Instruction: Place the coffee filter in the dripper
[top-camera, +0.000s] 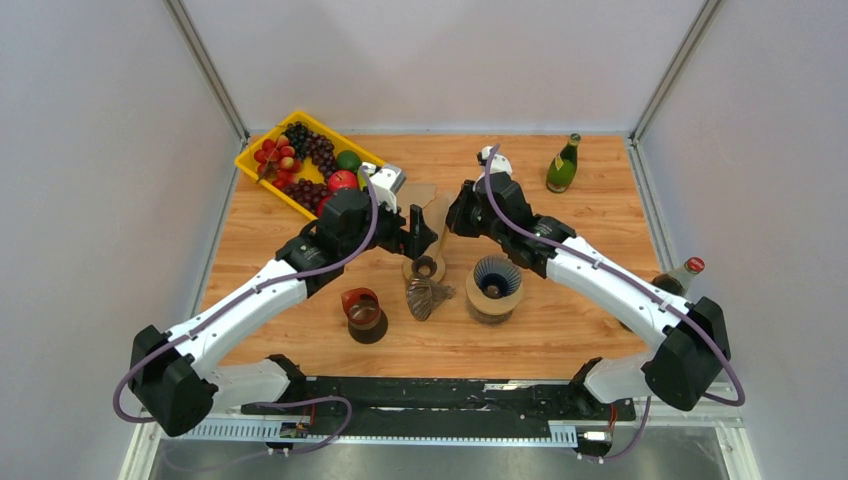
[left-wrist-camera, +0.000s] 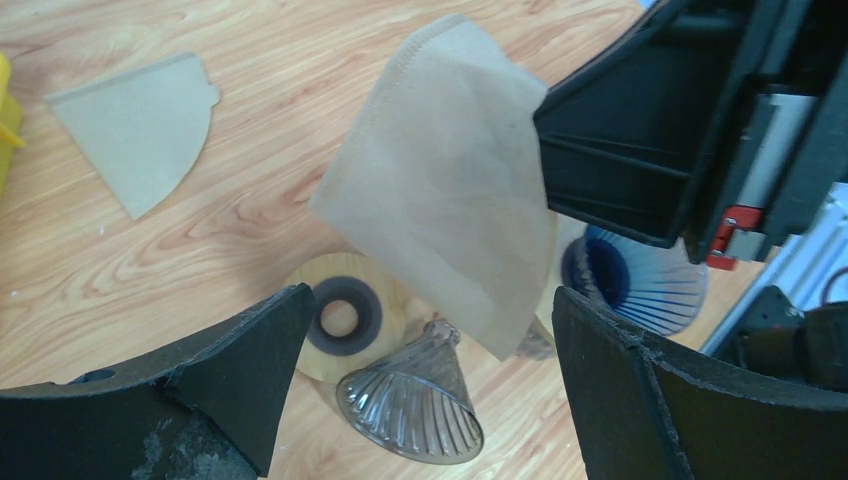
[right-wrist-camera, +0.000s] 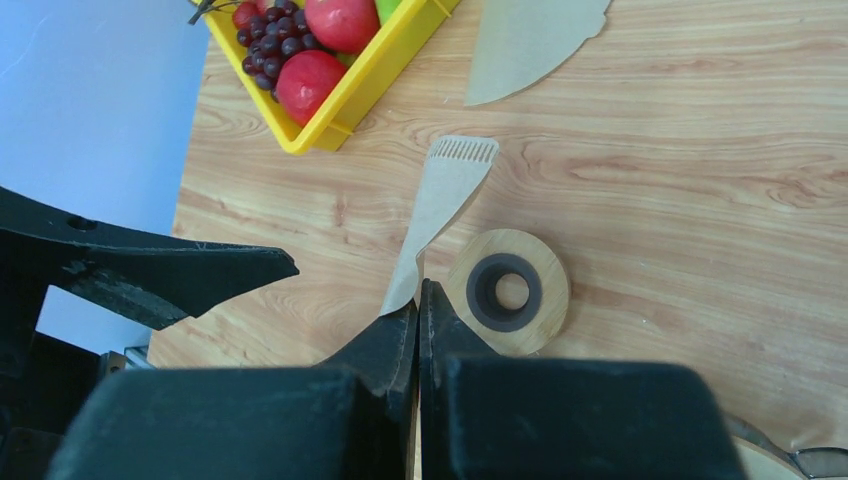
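Here, two filters (left-wrist-camera: 450, 200) (left-wrist-camera: 135, 125), two drippers (left-wrist-camera: 410, 405) (left-wrist-camera: 650, 285); one filter tight in right end effector (right-wrist-camera: 420, 300) (left end effector (left-wrist-camera: 430, 300) apart)

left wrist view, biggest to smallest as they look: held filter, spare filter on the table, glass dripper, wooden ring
1. held filter, though it is nearest the camera
2. spare filter
3. glass dripper and wooden ring: about alike, and the ring is partly hidden, so not ranked
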